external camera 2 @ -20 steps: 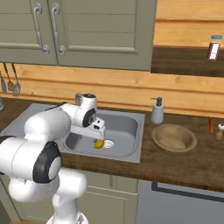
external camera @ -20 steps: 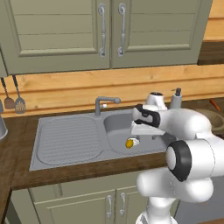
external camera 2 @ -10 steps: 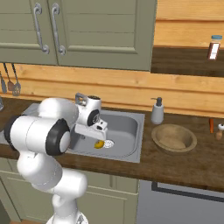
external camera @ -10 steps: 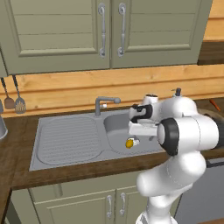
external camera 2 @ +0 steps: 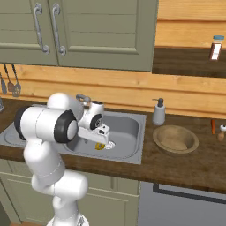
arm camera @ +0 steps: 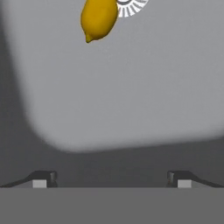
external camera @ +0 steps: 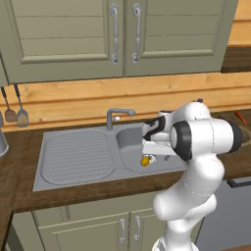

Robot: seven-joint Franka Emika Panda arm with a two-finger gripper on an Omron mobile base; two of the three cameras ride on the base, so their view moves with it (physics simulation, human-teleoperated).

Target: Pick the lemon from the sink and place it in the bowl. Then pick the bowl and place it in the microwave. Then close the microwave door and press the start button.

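The yellow lemon (external camera: 145, 160) (external camera 2: 99, 145) (arm camera: 99, 18) lies on the floor of the grey sink (external camera: 73, 157) (external camera 2: 129, 128) (arm camera: 153, 83), beside the round drain. My gripper (arm camera: 111, 178) hangs over the basin, open and empty, its fingertips (arm camera: 43, 177) wide apart and well short of the lemon. My white hand (external camera: 156, 139) (external camera 2: 98, 127) hovers off to the side of the fruit. On the counter right of the sink stands the tan wooden bowl (external camera 2: 175, 139), with nothing in it. The microwave is out of view.
A grey tap (external camera: 117, 116) rises behind the basin. A soap dispenser (external camera 2: 158, 112) stands between sink and bowl. Utensils (external camera: 14, 108) hang at the left wall. Olive cabinet doors (external camera: 117, 34) are overhead, and a spice bottle (external camera 2: 215, 46) sits on a high shelf.
The arm's upper links have swung round over the sink and the hand has shifted slightly left and lower above the basin. The lemon and the bowl have not moved.
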